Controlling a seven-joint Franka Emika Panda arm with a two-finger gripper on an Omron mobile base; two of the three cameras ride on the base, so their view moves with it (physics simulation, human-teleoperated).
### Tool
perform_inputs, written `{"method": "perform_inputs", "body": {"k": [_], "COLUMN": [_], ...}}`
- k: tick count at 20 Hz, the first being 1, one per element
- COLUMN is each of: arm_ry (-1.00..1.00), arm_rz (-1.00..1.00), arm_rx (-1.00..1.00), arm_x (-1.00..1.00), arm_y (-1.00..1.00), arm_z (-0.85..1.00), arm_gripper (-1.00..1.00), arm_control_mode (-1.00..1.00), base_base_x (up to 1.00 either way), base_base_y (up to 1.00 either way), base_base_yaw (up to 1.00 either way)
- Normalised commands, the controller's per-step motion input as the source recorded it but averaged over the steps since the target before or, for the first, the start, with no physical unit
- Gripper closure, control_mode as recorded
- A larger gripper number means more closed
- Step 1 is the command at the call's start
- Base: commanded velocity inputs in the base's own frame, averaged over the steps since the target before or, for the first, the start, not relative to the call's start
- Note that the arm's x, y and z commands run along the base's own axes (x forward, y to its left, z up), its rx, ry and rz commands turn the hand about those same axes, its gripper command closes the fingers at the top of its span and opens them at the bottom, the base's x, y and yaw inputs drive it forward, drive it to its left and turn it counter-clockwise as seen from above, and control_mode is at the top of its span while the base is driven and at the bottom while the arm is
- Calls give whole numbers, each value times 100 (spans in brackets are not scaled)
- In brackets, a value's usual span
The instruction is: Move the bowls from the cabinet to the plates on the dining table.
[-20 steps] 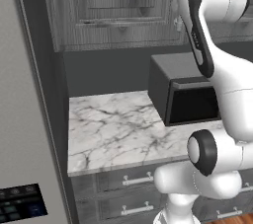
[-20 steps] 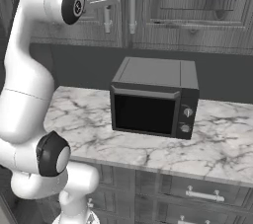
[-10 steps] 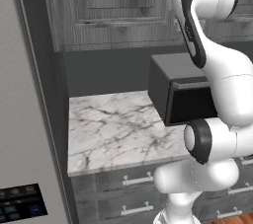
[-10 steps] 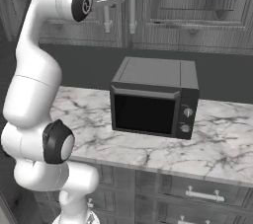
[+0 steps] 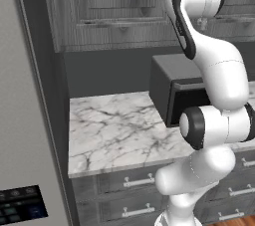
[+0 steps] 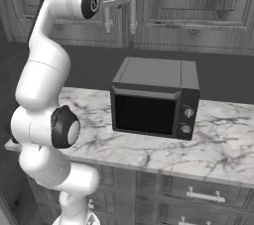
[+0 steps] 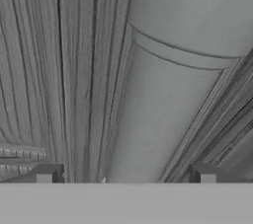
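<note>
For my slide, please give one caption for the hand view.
Open gripper straddles the cabinet door's silver bar handle.

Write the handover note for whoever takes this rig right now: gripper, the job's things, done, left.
Gripper: open, empty, raised close to a silver bar handle of the grey wall cabinet, fingertips on either side of the bar.
Cabinet doors look shut; no bowl out.
Black microwave stands on the marble counter below.
Done: arm brought up to the handle.
Left: close on the handle, pull the door open, then carry the bowls to the plates on the dining table.
</note>
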Motion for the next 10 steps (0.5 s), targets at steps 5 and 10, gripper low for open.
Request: {"method": "perform_inputs", "body": {"k": [5, 10], "arm_ry": [1, 0], "arm_rz": [-2, 0], "arm_rx": [0, 0], "arm_x": [50, 4], "arm_y": [-3, 0], "arm_z": [-9, 0], "arm_gripper": [-100, -100], "arm_control_mode": [-100, -100], "base_base_x": [0, 0], "base_base_y": [0, 0], "base_base_yaw": [0, 0]}}
